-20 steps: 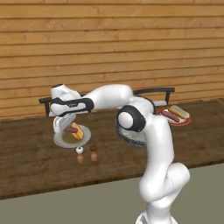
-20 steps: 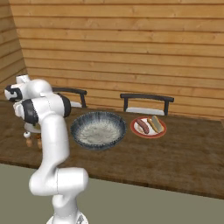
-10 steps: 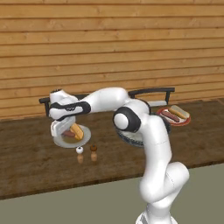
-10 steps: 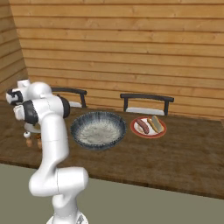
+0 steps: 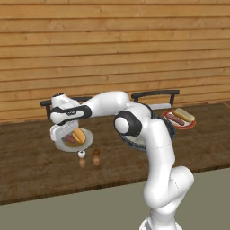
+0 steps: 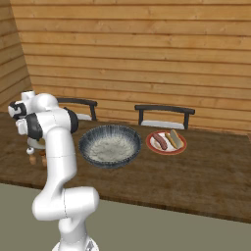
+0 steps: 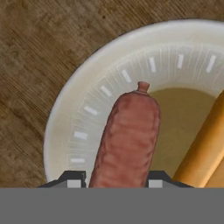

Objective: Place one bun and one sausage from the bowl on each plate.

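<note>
My gripper [image 5: 60, 134] is shut on a reddish sausage [image 7: 127, 140], which sticks out between the two fingertips [image 7: 72, 178] just over the left plate [image 5: 86, 143]. The same plate [image 7: 83, 109] shows in the hand view with a golden bun [image 7: 203, 148] lying beside the sausage. That bun [image 5: 79, 135] sits just right of the plate's middle in the left base view. The dark-rimmed bowl [image 6: 84, 143] stands at the table's centre with a bare speckled inside. The right plate [image 6: 149, 142] holds a sausage [image 6: 159, 141] and a bun [image 6: 174, 138].
Two small shakers [image 5: 81, 155] [image 5: 96, 153] stand just in front of the left plate. Two dark chairs [image 6: 164, 110] [image 6: 81, 103] are pushed in at the table's far edge, before the wooden wall. My own arm crosses over the bowl in the left base view.
My gripper has come down toward the left plate with the sausage still in it. The bowl, the right plate and the shakers have not moved.
</note>
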Robot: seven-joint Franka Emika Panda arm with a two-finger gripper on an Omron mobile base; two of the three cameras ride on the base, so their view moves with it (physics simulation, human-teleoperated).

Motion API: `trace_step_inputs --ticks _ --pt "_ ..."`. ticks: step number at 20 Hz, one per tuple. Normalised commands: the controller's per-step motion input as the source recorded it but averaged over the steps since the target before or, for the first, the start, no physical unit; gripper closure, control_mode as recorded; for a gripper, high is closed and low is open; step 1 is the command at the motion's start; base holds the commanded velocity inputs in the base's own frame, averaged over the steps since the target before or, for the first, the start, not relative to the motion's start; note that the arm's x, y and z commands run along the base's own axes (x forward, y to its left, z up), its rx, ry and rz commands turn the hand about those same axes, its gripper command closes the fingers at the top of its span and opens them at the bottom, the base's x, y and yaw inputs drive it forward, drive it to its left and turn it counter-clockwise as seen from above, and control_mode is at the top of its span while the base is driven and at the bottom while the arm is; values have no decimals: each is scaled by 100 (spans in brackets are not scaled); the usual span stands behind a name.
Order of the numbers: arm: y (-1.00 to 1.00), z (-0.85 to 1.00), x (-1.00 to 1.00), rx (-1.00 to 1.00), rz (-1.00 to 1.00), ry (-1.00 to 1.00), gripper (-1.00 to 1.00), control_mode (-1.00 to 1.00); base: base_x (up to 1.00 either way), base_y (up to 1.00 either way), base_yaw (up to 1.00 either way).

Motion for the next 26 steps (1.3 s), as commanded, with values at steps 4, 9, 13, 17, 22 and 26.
trace_step_inputs --ticks 4,9,13,17,22,26 --pt "-14 -2 0 -2 -9 0 100 -100 0 0 0" --pt "-1 -14 0 -4 -1 0 100 -100 0 0 0" --pt "0 -18 0 -3 0 0 100 -100 0 0 0" --pt "0 0 2 0 0 0 100 -100 0 0 0" --pt "0 0 0 0 0 0 -100 -100 0 0 0" --pt "0 1 0 0 0 0 -100 -100 0 0 0"
